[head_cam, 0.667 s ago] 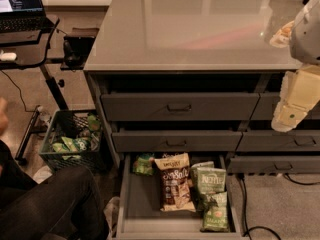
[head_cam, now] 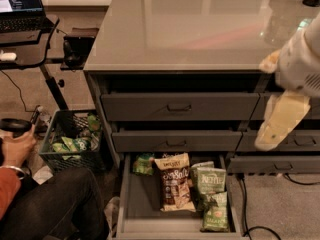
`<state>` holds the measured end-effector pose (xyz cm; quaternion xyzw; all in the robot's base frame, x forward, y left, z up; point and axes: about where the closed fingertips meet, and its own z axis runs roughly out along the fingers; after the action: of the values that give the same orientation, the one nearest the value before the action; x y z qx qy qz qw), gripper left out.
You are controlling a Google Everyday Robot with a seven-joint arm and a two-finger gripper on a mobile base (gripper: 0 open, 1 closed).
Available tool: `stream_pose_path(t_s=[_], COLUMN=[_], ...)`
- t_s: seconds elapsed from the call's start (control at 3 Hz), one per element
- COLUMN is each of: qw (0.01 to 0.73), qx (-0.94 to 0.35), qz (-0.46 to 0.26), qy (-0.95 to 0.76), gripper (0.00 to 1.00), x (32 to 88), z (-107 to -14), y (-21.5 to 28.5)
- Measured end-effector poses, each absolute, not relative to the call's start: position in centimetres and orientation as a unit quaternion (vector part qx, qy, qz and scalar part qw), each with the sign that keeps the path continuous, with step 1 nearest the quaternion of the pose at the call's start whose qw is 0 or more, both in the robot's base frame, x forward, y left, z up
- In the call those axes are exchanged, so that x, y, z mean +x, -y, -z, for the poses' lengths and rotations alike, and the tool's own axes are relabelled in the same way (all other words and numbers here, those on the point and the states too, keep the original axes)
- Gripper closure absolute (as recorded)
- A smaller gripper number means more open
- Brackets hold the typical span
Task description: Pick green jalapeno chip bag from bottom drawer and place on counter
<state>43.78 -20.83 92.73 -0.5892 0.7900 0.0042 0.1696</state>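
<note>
The bottom drawer (head_cam: 125, 199) is pulled open below the counter (head_cam: 190, 29). The green jalapeno chip bag (head_cam: 216, 212) lies at the drawer's front right corner. Just behind it is a green "Kettle" bag (head_cam: 210, 180), with a taller brown-and-cream bag (head_cam: 175, 183) in the middle. Another small green bag (head_cam: 143, 164) lies at the back left. My gripper (head_cam: 280, 121), white and cream, hangs at the right edge of the view. It is in front of the upper drawers, well above and to the right of the open drawer, and holds nothing that shows.
Two grey drawers with bar handles (head_cam: 179, 107) sit above the open one. A wire basket (head_cam: 70, 141) of green bags stands on the floor at left. A seated person (head_cam: 30, 194) is at bottom left. A laptop stand (head_cam: 25, 29) is at far left. Cables (head_cam: 250, 204) lie on the floor at right.
My gripper has moved a little left and down in front of the drawers. The bags in the drawer have not moved.
</note>
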Motion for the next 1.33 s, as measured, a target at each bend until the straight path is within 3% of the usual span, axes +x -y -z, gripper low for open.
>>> stream_pose_path(t_s=[1.0,1.33], qw=[0.209,0.209], qx=[-0.577,-0.577], qz=[-0.077,-0.077], qy=[-0.786,-0.786], gripper=[0.0,0.0], x=[46.7,46.7], z=[-74.0,-74.0], y=[23.1,23.1])
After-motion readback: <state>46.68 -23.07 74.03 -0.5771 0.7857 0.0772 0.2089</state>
